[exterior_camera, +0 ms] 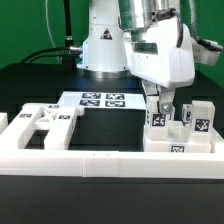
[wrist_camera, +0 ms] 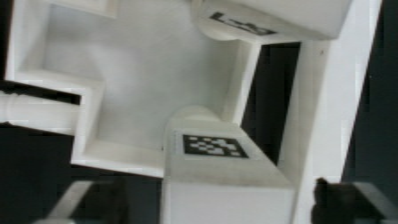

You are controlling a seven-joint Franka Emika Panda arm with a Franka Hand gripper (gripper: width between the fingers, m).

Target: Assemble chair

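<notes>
My gripper hangs over the white chair parts at the exterior view's right. It is open. In the wrist view its dark fingers stand on either side of a white upright block with a marker tag, and a small gap shows on one side. That block stands next to another tagged block and a low tagged piece. A large white framed chair part lies at the exterior view's left.
The marker board lies at the back centre by the robot base. A white rail runs along the table's front. A black mat covers the middle.
</notes>
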